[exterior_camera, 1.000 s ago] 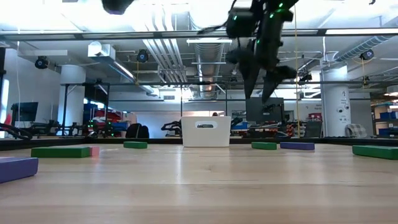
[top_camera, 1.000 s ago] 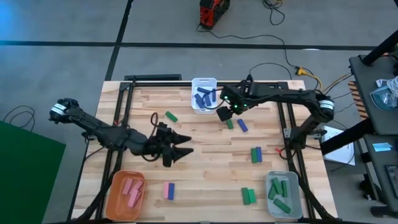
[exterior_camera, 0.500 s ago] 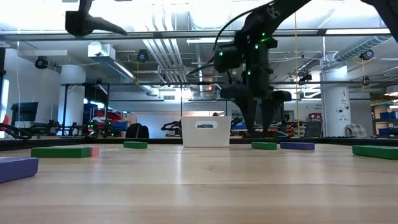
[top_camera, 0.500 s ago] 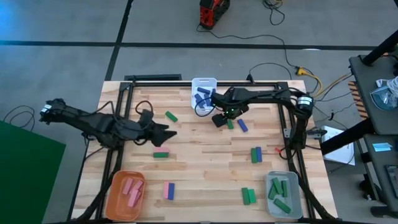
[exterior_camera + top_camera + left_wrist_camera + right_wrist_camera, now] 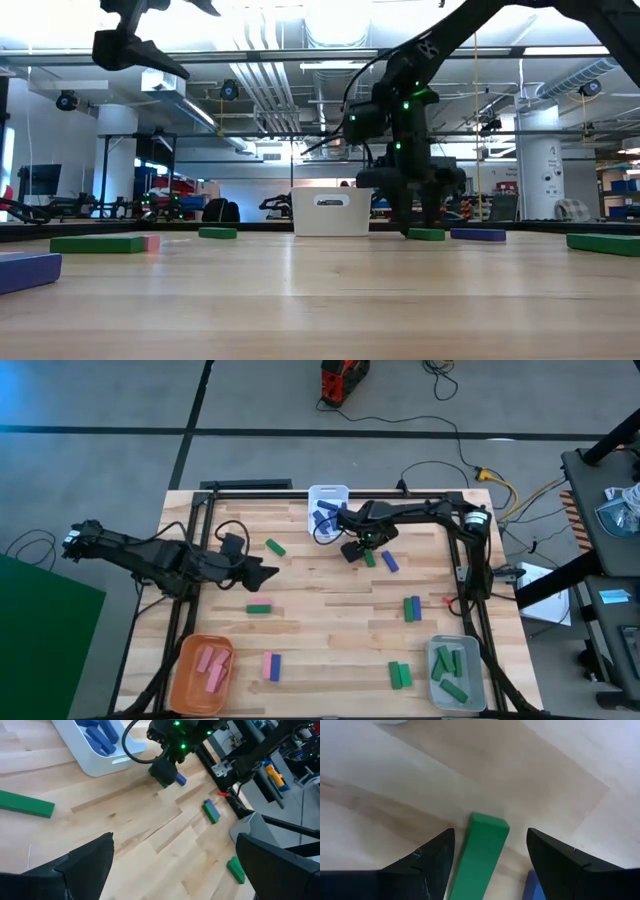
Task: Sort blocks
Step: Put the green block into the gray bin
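Green and matte, a bar-shaped block (image 5: 482, 852) is seen flat on the wooden counter (image 5: 330, 610), framed between the spread fingers (image 5: 422, 865) of the right gripper (image 5: 357, 550), beside a blue block (image 5: 390, 562) and the white bin (image 5: 327, 512). Three green blocks are counted in the grey bin (image 5: 455, 673), three pink in the orange bin (image 5: 202, 668). The left gripper (image 5: 262, 571) is held spread over the counter.
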